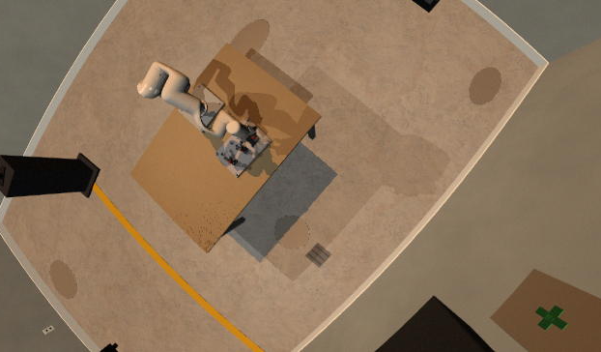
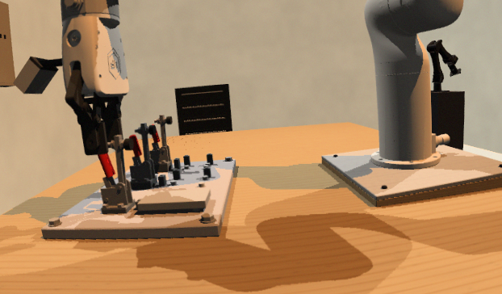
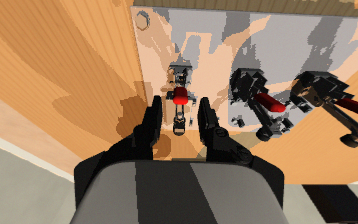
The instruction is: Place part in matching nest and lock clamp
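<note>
The flat, pale part (image 2: pixel 172 203) lies in the near nest of the fixture plate (image 2: pixel 131 233) (image 3: pixel 210 52), beside that nest's clamp (image 2: pixel 119 199) (image 3: pixel 180 75). Its seating on the pads and against the blocks cannot be judged. The clamp's bar stands upright, off the part, so it is open. Its red handle (image 2: pixel 106 165) (image 3: pixel 180 95) leans up. My gripper (image 2: pixel 97 153) (image 3: pixel 180 106) is part open, pointing down, with its fingertips at the handle's upper end. In the wrist view the handle shows between the fingers without visible contact; the fingers hide its top in the exterior view.
The middle clamp (image 2: pixel 143 175) (image 3: pixel 247 85) and the far clamp (image 2: pixel 164 159) (image 3: pixel 320 87) also have upright bars and red handles, close beside the gripper. Several dark posts stand in their nests. Bolts (image 2: pixel 207 218) (image 3: pixel 142 20) rise at the plate's corners. The arm's base plate (image 2: pixel 414 185) is at the right.
</note>
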### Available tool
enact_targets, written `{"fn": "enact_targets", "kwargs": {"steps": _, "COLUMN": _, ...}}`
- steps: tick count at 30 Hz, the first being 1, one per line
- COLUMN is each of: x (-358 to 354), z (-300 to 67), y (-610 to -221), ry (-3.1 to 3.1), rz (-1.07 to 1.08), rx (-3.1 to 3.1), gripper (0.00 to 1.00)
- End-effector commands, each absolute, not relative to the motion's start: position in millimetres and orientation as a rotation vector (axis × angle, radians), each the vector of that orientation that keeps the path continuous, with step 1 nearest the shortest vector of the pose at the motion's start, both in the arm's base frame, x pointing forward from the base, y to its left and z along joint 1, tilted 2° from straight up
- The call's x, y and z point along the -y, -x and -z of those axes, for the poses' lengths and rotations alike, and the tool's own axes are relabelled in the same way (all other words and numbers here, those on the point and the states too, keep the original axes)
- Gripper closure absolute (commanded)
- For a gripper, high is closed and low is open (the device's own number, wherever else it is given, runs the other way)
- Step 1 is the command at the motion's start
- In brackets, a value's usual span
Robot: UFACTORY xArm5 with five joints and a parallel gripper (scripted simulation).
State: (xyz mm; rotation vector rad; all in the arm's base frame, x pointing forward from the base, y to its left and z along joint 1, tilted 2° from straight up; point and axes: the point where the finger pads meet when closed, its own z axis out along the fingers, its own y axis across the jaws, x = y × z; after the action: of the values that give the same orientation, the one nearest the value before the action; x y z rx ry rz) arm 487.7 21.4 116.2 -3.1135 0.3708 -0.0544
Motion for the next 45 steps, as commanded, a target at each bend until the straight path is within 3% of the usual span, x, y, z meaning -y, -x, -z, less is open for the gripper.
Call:
{"fn": "enact_targets", "kwargs": {"steps": 1, "x": -21, "z": -116, "y": -489, "ry": 3.113, "rz": 0.061, "rx": -0.371, "gripper": 0.53}}
{"fn": "enact_targets", "kwargs": {"steps": 19, "x": -21, "z": -115, "y": -489, "ry": 3.113, "rz": 0.061, "rx": -0.371, "gripper": 0.53}}
{"fn": "enact_targets", "kwargs": {"steps": 45, "x": -21, "z": -81, "y": -492, "ry": 3.113, "rz": 0.061, "rx": -0.371, "gripper": 0.53}}
